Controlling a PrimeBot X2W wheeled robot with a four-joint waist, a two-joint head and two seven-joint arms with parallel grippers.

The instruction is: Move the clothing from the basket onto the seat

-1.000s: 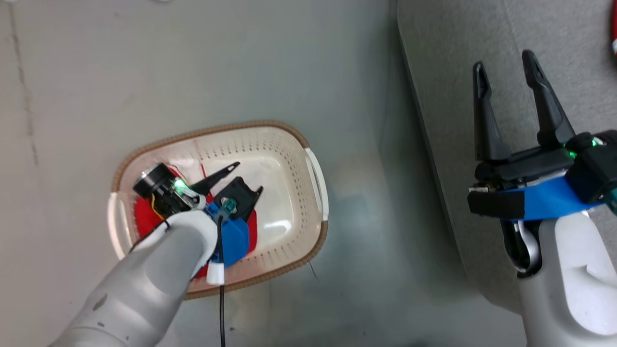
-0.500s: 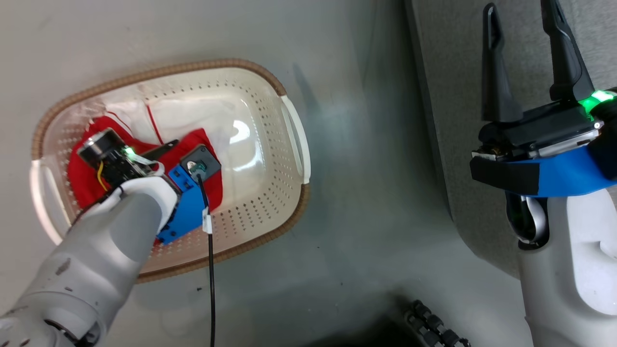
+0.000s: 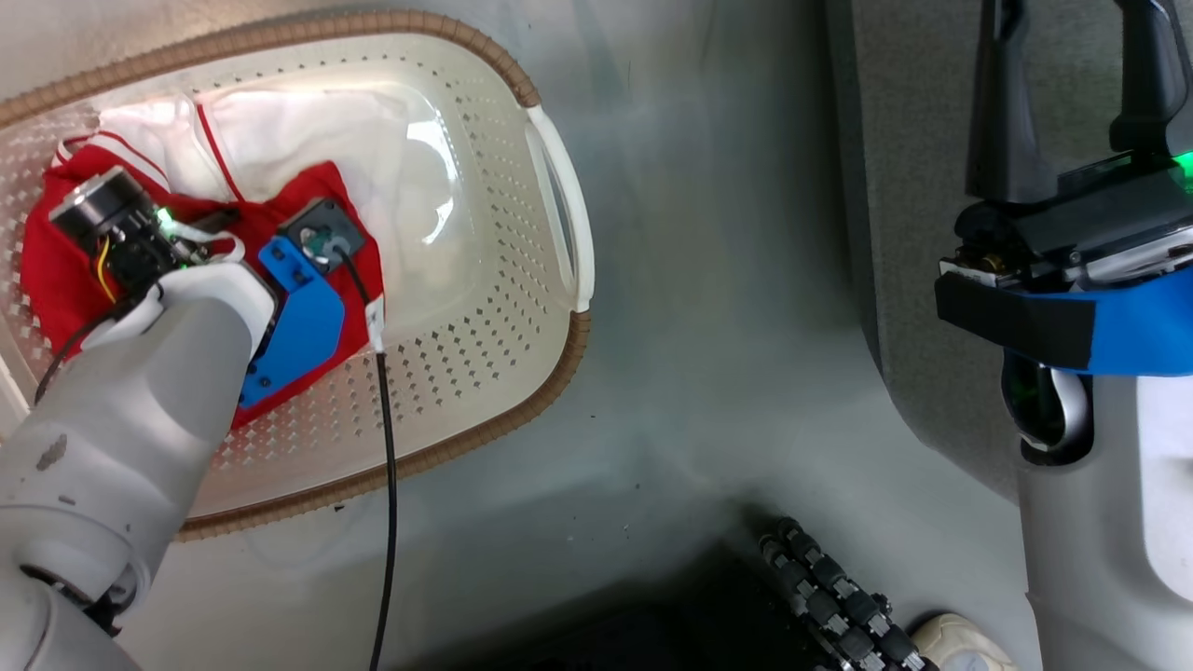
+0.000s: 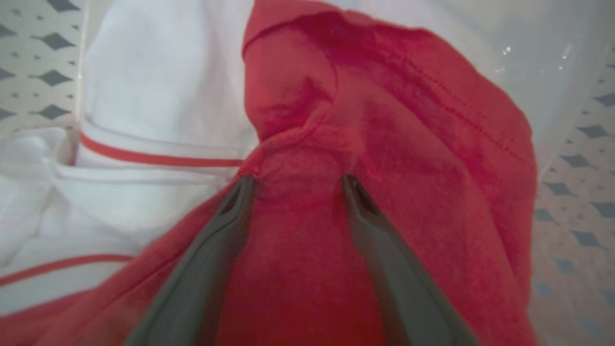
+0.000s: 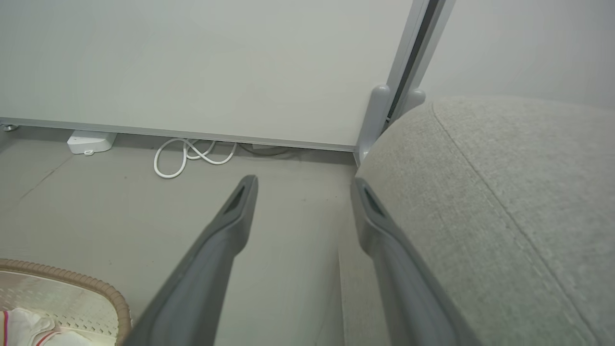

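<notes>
Clothing (image 3: 56, 270) of soft red fabric with white trim lies upper left in the cream perforated plastic basket (image 3: 485, 308). The left gripper (image 4: 295, 182) sets its spread jaws on the cloth. At far right, the right gripper (image 5: 302, 185), jaws spread, hangs over the edge of the grey upholstered seat (image 3: 913, 140).

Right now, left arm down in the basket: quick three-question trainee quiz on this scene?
1. True or false: the left gripper is shut on the clothing.
2. The right gripper is: A) shut on fabric B) open and empty C) gripping a bottle.
3. Fill in: the clothing lies in the ___.
Key: 1 false, the left gripper is open, straddling a red fold; 2 B; 3 basket.
</notes>
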